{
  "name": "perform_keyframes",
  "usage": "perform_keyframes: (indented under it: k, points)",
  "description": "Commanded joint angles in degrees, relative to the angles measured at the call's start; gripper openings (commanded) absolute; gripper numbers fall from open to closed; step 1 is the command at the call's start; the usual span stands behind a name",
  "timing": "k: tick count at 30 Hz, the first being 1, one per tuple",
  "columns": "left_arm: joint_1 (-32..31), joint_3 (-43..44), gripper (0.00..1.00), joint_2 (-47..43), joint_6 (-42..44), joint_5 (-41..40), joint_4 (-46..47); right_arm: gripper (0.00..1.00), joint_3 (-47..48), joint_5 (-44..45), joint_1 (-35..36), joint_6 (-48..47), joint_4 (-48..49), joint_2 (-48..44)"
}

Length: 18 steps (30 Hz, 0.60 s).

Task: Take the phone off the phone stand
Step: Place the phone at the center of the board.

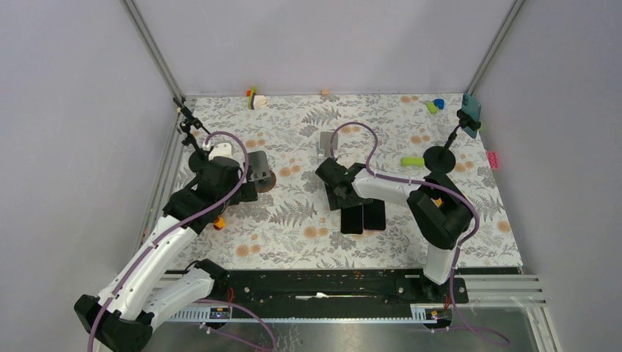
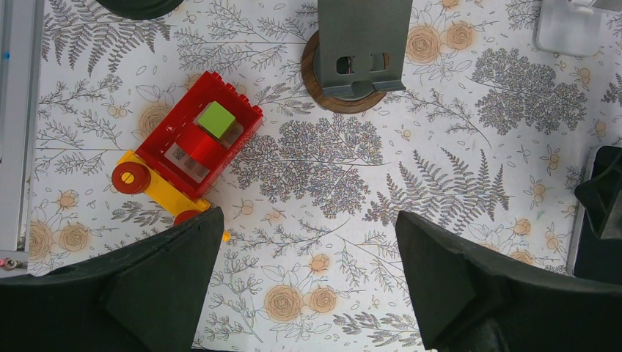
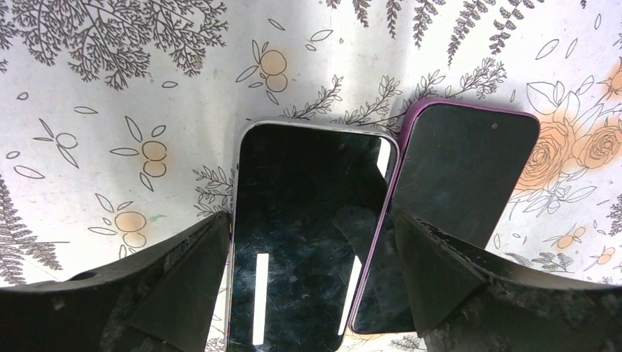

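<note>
The right gripper [image 3: 309, 215] hangs low over the counter [image 3: 110, 110] with its jaws spread wide. One finger stands on each side of a silver phone [image 3: 312, 242] that lies flat, screen up. The jaws flank the phone without clamping it, and a thin gap shows at either edge. At 3 o'clock of it lies a purple phone [image 3: 458, 176], also flat and screen up and tilted slightly clockwise, its long edge meeting the silver one's. The right finger covers its lower right corner in the wrist view. From above, the pair sits near the middle of the counter, at 5 o'clock of the right wrist. Another grey stand [image 1: 325, 143] rises at 12 o'clock of that wrist, apart from both phones.

The left gripper [image 2: 308, 212] is fully open over bare floral print, with nothing between its fingers. At 12 o'clock of it the stand [image 2: 363, 44] rests on a round wooden base [image 2: 323, 95]. Its grey cradle faces the camera and holds no phone. At 10 o'clock, near the left finger but clear of it, sits a toy truck [image 2: 191, 150], red and yellow, with a green block in its bed. A clear plastic piece [image 2: 572, 26] shows at 2 o'clock, at the frame's corner.

Seen from above, this stand is at 9 o'clock of the two phones and well apart from them. A clamp on a pole with a round base [image 1: 440, 155] holds a teal phone [image 1: 470, 108] at the counter's far right corner.
</note>
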Motion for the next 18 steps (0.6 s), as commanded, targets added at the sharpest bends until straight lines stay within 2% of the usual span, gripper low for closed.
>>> perform_keyframes:
  k: [1,18]
  points:
    - [-0.2,0.2,0.99,0.3,-0.1,-0.5,0.9,0.89,-0.2,0.3,-0.6,-2.9,-3.4,-2.9]
    - [-0.2,1.0,0.99,-1.8,-0.3,0.3,0.9,0.92,5.6,-12.9,-2.3,-2.9,-2.1,-16.1]
